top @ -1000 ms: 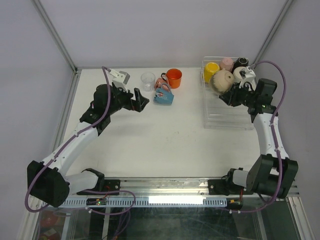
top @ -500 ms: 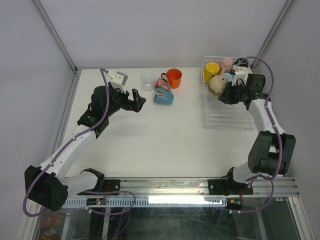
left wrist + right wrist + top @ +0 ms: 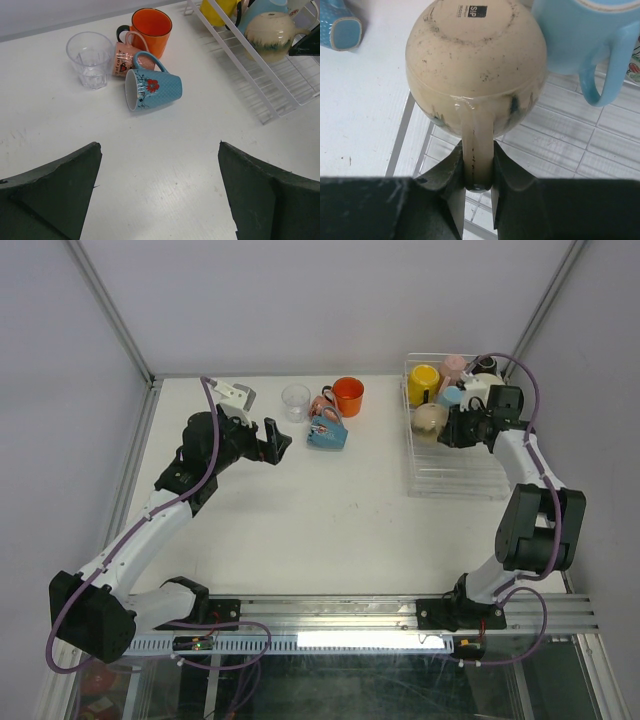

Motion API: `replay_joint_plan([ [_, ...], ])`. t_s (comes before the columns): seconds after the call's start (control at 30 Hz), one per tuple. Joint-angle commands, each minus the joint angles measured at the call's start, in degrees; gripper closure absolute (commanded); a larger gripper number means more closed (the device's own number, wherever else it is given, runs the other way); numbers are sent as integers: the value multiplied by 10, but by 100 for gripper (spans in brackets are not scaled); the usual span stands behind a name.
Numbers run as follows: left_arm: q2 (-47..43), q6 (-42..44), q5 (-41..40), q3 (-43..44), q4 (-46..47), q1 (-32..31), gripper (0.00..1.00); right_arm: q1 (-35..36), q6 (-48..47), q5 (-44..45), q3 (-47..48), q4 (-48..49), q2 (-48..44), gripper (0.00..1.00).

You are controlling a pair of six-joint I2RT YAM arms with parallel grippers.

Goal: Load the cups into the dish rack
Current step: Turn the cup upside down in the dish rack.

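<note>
My right gripper (image 3: pixel 479 165) is shut on the handle of a beige mug (image 3: pixel 475 65) and holds it upside down over the clear dish rack (image 3: pixel 455 475), by its left side. The mug also shows in the top view (image 3: pixel 431 418). A yellow mug (image 3: pixel 423 382), a light blue mug (image 3: pixel 580 35), a pink one (image 3: pixel 455 366) and a black one (image 3: pixel 484 364) stand at the rack's far end. My left gripper (image 3: pixel 159 190) is open and empty over the table, short of a blue mug on its side (image 3: pixel 152 90), a pink mug (image 3: pixel 125 57), an orange mug (image 3: pixel 151 30) and a clear glass tumbler (image 3: pixel 91 57).
The rack's white wire wall (image 3: pixel 240 55) runs along the right of the left wrist view. A small white and grey camera sits on my left arm's wrist. Walls close in the table (image 3: pixel 330 510) at the back and sides.
My right gripper has carried the beige mug lower and back into the rack, beside the light blue mug. My left arm has barely moved.
</note>
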Motion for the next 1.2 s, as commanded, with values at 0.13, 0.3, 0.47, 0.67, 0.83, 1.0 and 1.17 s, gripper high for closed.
replay_joint_plan([
  [0.13, -4, 7, 3, -2, 19, -1, 1, 6, -13, -1, 28, 71, -3, 100],
  [0.3, -5, 7, 4, -2, 19, -1, 1, 8, -7, 0, 11, 105, -7, 100],
  [0.47, -3, 7, 4, -2, 19, -1, 1, 10, -2, -8, -44, 199, -23, 100],
  [0.67, -3, 7, 5, -3, 20, -1, 1, 10, 3, -6, -114, 301, -36, 100],
  [0.83, -2, 7, 6, -3, 20, -1, 1, 9, -26, -12, -127, 279, -37, 100],
  [1.0, -2, 6, 10, -3, 20, 0, 1, 9, -60, -18, -92, 190, -15, 74],
  [1.17, -3, 6, 9, -3, 21, -1, 1, 9, -65, -13, -88, 169, -13, 67],
])
